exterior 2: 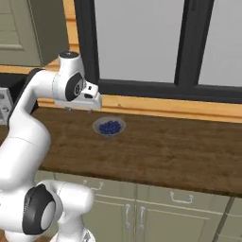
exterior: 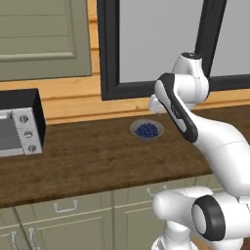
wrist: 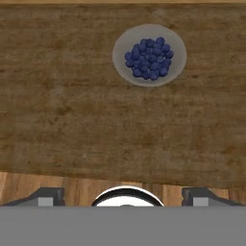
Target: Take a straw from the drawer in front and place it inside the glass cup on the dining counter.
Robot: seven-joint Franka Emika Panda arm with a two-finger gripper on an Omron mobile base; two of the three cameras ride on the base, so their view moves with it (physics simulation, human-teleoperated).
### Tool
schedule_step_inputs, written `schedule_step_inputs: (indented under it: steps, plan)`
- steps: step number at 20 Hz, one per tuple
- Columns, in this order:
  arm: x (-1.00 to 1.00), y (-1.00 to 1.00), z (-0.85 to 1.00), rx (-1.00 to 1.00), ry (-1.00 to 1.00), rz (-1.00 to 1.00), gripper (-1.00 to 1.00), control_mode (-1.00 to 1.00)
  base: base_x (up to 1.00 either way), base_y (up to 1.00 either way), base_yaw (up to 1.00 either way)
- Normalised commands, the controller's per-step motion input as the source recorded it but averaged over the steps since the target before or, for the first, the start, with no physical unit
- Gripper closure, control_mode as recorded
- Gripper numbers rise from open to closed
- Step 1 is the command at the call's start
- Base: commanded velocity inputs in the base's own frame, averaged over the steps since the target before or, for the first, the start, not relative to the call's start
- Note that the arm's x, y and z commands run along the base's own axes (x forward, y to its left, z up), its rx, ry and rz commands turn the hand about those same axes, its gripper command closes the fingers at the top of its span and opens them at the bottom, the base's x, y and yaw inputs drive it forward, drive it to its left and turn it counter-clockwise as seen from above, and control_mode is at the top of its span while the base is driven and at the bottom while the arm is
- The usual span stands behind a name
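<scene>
Dark wood worktop (exterior: 88, 161) carries a bowl of blueberries (wrist: 149, 55); the gripper (wrist: 125, 194) hovers above it, fingers spread, holding nothing. The closed drawer (exterior 2: 184, 198) sits below the worktop's front edge. I'd lower the hand squarely to its silver handle (exterior 2: 181, 197) before pulling straight out.

Arm (exterior: 215, 141): glossy white rounded links, black joint rings and a black band along the forearm. Hand (exterior 2: 84, 100): white block. Fingers (wrist: 48, 196): small, dark grey.

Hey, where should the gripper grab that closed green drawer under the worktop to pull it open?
Grip the small silver bar handle on the drawer front, coming straight from the robot's side. The panel is flat, so only the handle stands proud; it lies level, so close on it from above and below.
</scene>
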Motion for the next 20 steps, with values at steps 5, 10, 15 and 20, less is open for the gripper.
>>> schedule_step_inputs:
  steps: [5, 10, 15, 20]
  plan:
    - [0.0, 0.0, 0.0, 0.0, 0.0, 0.0, -1.0, 1.0, -0.9, 0.35, -0.16]
    - [0.0, 0.0, 0.0, 0.0, 0.0, 0.0, -1.0, 1.0, -0.53, 0.48, -0.21]
    - [0.0, 0.0, 0.0, 0.0, 0.0, 0.0, -1.0, 1.0, -0.25, 0.5, -0.22]
    - [0.0, 0.0, 0.0, 0.0, 0.0, 0.0, -1.0, 1.0, -0.02, 0.5, -0.24]
